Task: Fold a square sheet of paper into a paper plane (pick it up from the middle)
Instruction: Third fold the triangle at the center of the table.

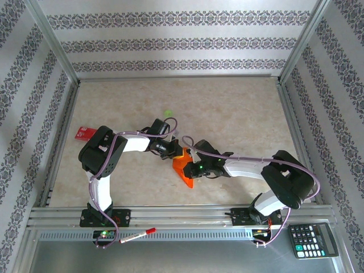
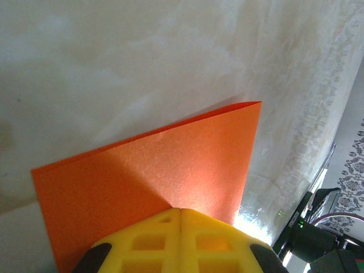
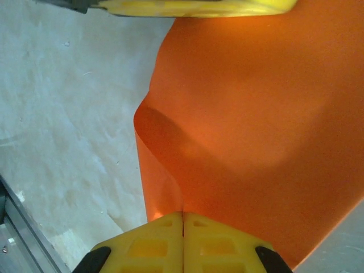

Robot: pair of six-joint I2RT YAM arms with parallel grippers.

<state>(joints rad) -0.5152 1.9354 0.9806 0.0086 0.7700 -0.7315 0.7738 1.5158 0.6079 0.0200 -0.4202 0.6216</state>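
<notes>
Since the whole job now sits over the middle of the table (image 1: 244,114), the relation to watch is how the square sheet of paper (image 1: 183,169) hangs between your two grippers.

From above, the sheet lies just in front of both wrists. Its long axis runs from the far left toward a point aimed at the near edge. Neither arm is the nearer one, because both already touch it from opposite sides.

Look through the left wrist camera: the left gripper (image 2: 180,211) has its yellow fingers pressed together on the near border of the sheet. The paper spreads away from it, flat, up to a folded edge (image 2: 170,132) that slants across the view.

On the other side, the right gripper (image 3: 182,216) is starting to open on the sheet's border. There the paper runs ahead and to the right, bulging in a loose curl clear of the table, with the left gripper's finger just at the far end.

You should judge the sheet as partly creased, not yet a dart. Any pull apart along that axis will tauten it, and it looks thin enough to tear.
</notes>
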